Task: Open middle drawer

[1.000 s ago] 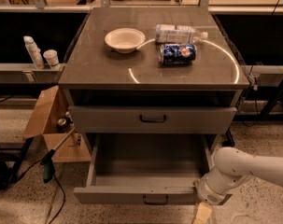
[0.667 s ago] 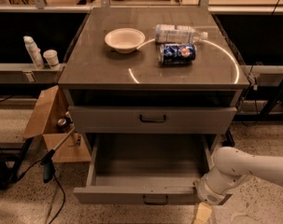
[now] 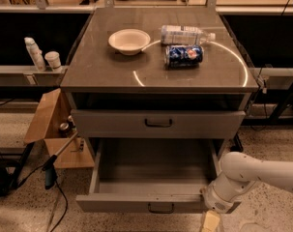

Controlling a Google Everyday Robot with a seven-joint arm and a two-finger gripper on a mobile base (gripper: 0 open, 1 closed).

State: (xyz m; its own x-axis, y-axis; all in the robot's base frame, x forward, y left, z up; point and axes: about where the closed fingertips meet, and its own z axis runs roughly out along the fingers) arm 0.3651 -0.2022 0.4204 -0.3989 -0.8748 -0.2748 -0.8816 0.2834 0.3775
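The middle drawer (image 3: 151, 175) is a wide, shallow grey drawer. It stands pulled far out towards me, and its inside looks empty. Its small dark bar handle (image 3: 161, 208) sits at the centre of the front. My white arm (image 3: 252, 175) reaches in from the right. My gripper (image 3: 210, 222) hangs at the bottom edge of the view, just below the drawer's front right corner and apart from the handle. Only a pale yellowish tip of it shows.
Above the open drawer is a shut grey drawer (image 3: 158, 123). The cabinet top holds a white bowl (image 3: 129, 40), a clear water bottle (image 3: 184, 34) and a blue can (image 3: 184, 55) on its side. A cardboard box (image 3: 54, 129) and cables lie on the floor to the left.
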